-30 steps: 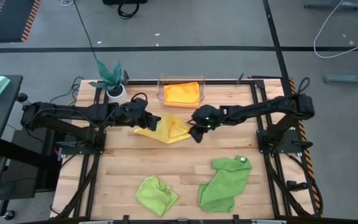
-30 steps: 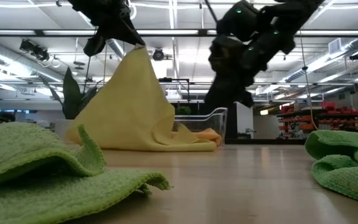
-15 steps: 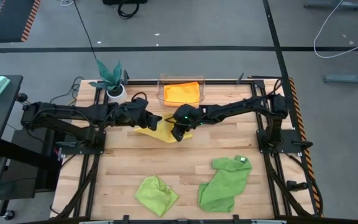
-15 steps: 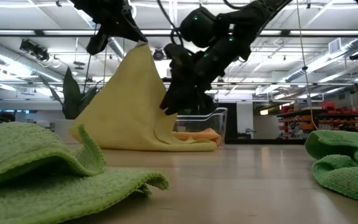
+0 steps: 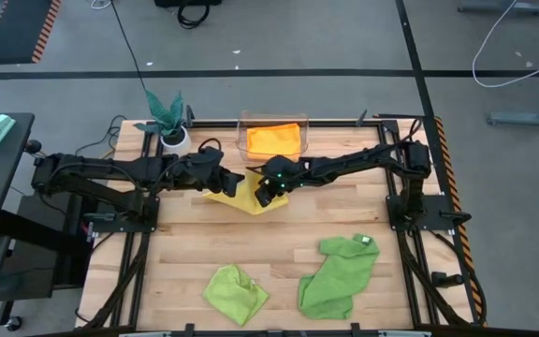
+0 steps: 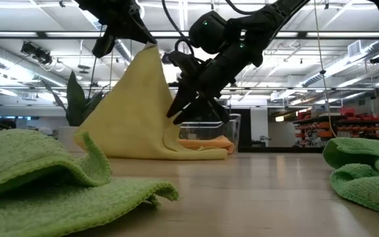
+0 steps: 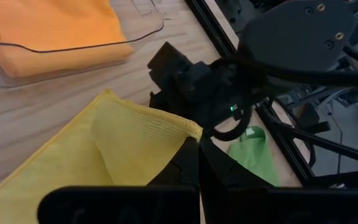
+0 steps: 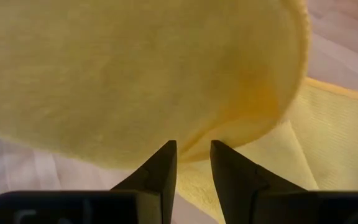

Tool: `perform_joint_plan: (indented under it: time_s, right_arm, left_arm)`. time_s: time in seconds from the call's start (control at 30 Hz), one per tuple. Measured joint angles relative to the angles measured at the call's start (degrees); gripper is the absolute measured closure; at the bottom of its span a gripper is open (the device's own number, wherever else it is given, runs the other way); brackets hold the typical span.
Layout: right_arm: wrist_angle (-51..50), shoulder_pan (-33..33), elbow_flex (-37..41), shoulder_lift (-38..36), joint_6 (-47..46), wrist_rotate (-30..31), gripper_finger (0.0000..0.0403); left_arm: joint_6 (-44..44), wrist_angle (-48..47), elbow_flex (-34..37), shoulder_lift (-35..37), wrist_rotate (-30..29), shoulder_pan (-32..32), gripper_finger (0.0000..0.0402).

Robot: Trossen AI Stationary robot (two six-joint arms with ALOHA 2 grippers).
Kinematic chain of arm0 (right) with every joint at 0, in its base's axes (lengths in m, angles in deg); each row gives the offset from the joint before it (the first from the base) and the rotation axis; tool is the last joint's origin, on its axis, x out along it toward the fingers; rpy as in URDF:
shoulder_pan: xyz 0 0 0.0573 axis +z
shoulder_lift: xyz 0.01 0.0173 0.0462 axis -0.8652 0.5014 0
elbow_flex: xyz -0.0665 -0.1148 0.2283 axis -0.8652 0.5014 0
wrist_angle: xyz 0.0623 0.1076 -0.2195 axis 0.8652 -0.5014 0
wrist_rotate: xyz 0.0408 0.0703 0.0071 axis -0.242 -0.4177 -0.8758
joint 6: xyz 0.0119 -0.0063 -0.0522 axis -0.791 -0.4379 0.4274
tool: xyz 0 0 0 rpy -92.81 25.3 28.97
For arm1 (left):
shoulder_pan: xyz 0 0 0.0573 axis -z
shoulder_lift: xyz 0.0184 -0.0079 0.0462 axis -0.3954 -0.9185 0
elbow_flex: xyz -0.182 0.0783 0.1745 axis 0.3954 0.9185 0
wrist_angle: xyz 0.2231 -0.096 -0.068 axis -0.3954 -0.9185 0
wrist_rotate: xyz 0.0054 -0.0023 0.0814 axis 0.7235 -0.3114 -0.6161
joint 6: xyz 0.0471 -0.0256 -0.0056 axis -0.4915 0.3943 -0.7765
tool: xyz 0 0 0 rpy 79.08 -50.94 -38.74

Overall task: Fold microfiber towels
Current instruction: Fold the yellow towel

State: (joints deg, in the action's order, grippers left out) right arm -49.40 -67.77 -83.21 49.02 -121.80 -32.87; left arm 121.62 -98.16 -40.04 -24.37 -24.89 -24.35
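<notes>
Both arms reach to mid-table, left end effector [image 5: 232,179] raised (closed), right end effector [image 5: 261,197] parted.

- both arms meet over the back middle of the counter [image 5: 185,248], crowding the room above the yellow towel [image 5: 251,198], which rises in a tent in the low view.
- the left gripper [image 5: 235,178] and the right gripper [image 5: 262,195] hang close together there, with little gap between them.
- just behind them, the clear bin [image 5: 241,140] holding the orange towel [image 5: 274,139] closes the back edge.
- the plant [image 5: 167,114] fills the back left corner.
- the lime green towel [image 5: 235,290] and the mid-green towel [image 5: 338,271] take up the front; bare wood lies between them, and a wide band of it stays open across the middle.
</notes>
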Motion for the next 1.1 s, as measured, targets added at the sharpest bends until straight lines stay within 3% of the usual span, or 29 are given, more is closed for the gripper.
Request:
perform_joint_plan:
  time_s: [0.63, 1.1]
  right_arm:
    - [-7.03, 0.94, 0.02, -1.14, -1.3, -0.79, 0.0298]
    - [-4.46, 1.23, 0.02, -1.14, -6.01, -0.87, 0.0298]
  left_arm:
    - [-2.5, 1.27, 0.0, 0.0, -0.19, -0.11, 0.0399]
    - [-3.06, 2.73, 0.0, 0.0, -0.19, -0.39, 0.0399]
